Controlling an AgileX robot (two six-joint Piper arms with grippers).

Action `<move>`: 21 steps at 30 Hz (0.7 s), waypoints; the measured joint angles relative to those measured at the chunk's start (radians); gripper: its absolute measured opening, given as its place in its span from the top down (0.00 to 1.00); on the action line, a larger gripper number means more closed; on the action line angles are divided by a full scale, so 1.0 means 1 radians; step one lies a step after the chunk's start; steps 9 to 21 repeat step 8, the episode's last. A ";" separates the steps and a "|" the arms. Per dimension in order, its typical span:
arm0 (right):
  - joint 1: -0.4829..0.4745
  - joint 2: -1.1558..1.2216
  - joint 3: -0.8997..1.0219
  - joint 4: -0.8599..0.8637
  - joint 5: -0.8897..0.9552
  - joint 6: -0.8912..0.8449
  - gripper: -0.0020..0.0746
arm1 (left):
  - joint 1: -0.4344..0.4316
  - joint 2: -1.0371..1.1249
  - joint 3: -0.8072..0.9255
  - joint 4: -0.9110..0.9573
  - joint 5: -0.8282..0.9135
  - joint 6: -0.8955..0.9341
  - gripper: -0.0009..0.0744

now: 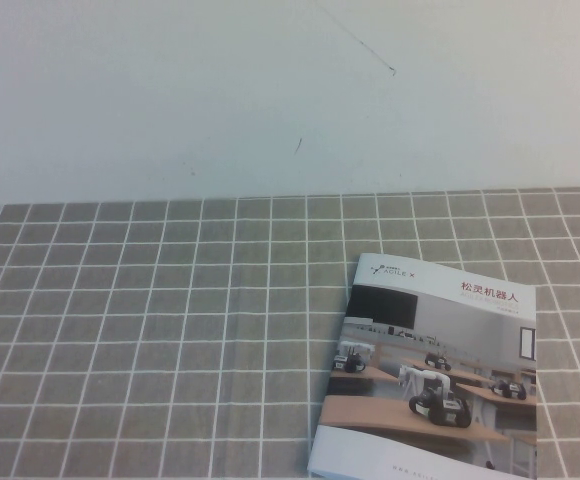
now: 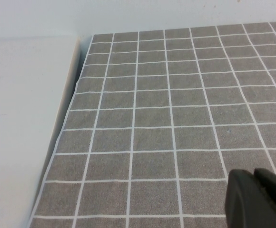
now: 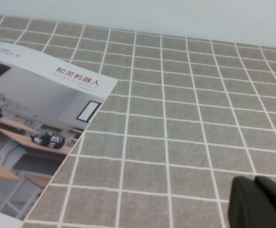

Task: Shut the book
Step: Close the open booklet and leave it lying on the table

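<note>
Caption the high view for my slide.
Closed book lies cover-up on the checked cloth, near right; left end effector and right end effector both out of frame.

High view: raised, angled down onto checked cloth (image 1: 150, 330) and booklet (image 1: 430, 370). Left wrist view: low, close over the cloth's edge, behind left gripper (image 2: 257, 178). Right wrist view: likewise behind right gripper (image 3: 256, 183); shares booklet with high view.

A grey cloth (image 2: 152, 118) ruled in white squares lies under the left gripper (image 2: 255, 175) and the right gripper (image 3: 255, 180); ahead of both stands a white wall (image 1: 270, 90) with thin dark scratches (image 1: 370, 52); a bare white surface (image 2: 19, 123) borders the cloth beside the left gripper.
</note>
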 joint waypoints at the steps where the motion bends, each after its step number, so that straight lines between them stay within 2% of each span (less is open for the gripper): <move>1: 0.000 0.000 0.000 0.000 0.000 0.002 0.98 | 0.000 0.000 0.000 0.000 0.000 0.000 0.99; 21: 0.000 0.000 0.000 -0.002 0.000 -0.037 0.98 | 0.000 0.000 0.000 0.000 0.000 0.000 0.99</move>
